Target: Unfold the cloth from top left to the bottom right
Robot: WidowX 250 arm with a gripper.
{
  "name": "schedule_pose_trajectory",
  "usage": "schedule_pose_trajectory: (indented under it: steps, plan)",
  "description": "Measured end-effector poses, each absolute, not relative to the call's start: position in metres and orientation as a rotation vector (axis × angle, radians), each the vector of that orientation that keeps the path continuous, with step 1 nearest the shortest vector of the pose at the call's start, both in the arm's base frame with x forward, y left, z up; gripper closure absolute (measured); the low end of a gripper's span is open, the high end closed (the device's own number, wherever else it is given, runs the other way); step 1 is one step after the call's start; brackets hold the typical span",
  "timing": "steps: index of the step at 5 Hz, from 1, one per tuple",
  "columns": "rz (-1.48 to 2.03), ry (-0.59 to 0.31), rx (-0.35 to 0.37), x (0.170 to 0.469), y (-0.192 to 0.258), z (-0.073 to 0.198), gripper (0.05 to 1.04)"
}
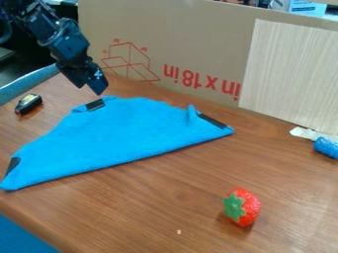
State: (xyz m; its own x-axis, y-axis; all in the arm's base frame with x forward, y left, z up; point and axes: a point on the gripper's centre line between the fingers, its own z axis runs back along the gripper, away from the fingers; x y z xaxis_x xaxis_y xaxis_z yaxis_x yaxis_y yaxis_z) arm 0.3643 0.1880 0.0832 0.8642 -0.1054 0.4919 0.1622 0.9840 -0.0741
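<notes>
Cloth (125,133) lies folded on the wooden table (158,210), the gripper (92,89) sited near its upper-left dark patch (95,105), presumably so that flap can be drawn toward the lower right; gripper opening, wide or narrow, cannot be determined.

Brown wood counter (151,207), cardboard (185,29) w/ red print upright along back, pale wood-grain panel (290,74) at R. Blue chair edge (29,83) at L, dark bkgd behind.
</notes>
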Motion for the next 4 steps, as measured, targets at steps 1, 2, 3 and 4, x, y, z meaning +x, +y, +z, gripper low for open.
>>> schedule_pose_trajectory:
  steps: [1,2,3,4]
  plan:
    - [-0.136,-0.479,-0.137,0.363,0.187,0.068,0.082]
    - [-0.139,-0.472,-0.137,0.362,0.187,0.065,0.082]
    - [-0.141,-0.455,-0.141,0.362,0.188,0.057,0.082]
    - [-0.159,-0.443,-0.136,0.361,0.189,0.054,0.082]
